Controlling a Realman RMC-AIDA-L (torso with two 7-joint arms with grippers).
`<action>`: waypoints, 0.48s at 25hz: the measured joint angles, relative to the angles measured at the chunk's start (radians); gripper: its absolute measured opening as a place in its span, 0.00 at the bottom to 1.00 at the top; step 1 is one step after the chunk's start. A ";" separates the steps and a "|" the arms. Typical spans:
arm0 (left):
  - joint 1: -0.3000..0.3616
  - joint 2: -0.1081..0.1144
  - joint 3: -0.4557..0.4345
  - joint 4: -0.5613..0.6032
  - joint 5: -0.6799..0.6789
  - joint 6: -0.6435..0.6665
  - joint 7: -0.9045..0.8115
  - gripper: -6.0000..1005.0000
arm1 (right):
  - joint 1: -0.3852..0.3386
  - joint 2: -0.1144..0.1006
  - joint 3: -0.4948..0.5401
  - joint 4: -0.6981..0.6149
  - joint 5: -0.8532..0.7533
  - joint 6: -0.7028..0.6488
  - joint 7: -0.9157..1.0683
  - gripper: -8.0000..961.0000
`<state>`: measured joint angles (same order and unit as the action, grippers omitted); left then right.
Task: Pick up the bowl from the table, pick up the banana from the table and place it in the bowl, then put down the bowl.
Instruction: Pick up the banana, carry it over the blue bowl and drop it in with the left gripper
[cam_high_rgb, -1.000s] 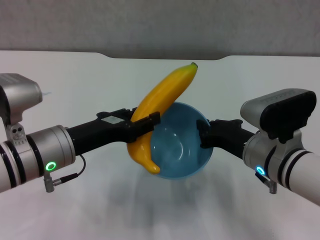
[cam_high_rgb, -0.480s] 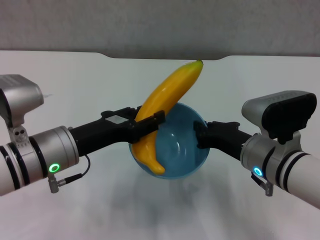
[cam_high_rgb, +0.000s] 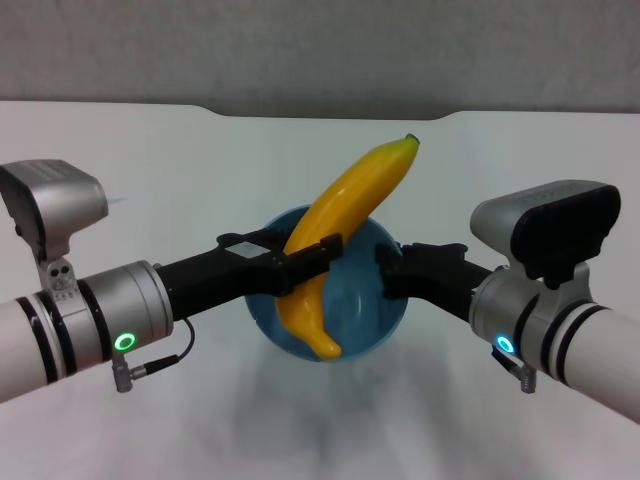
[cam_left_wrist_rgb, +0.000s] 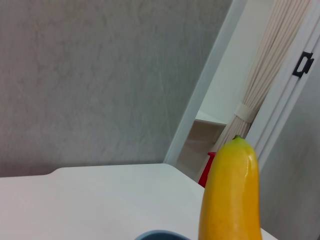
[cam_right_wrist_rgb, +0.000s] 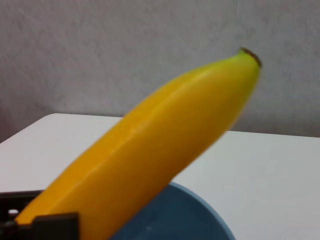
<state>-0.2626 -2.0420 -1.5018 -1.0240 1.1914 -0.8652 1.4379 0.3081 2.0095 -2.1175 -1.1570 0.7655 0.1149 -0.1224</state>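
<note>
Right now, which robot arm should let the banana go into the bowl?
The left one. The left tool is clamped on the banana, whose lower end already sits inside the bowl. The right tool grips the bowl's rim, so it probably should just keep holding.

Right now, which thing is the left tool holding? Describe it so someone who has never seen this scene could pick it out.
Start at the white table and find the light-blue bowl held over its middle by the right tool. The left tool is shut on the banana slanting across that bowl. It is the only yellow-orange curved thing, its lower end inside the bowl, its dark-green stem tip up.
</note>
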 joint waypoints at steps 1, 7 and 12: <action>-0.003 0.000 0.000 0.003 -0.001 0.000 0.001 0.52 | 0.002 0.000 -0.003 0.000 0.000 0.000 0.000 0.05; -0.007 0.000 0.004 0.007 -0.005 0.000 0.000 0.53 | 0.008 0.000 -0.007 0.001 0.000 0.000 0.004 0.05; -0.010 0.000 0.008 0.007 -0.005 0.001 0.001 0.53 | 0.009 0.000 -0.007 0.001 0.000 0.000 0.004 0.05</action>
<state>-0.2721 -2.0417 -1.4937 -1.0168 1.1859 -0.8641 1.4388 0.3167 2.0095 -2.1245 -1.1563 0.7655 0.1150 -0.1183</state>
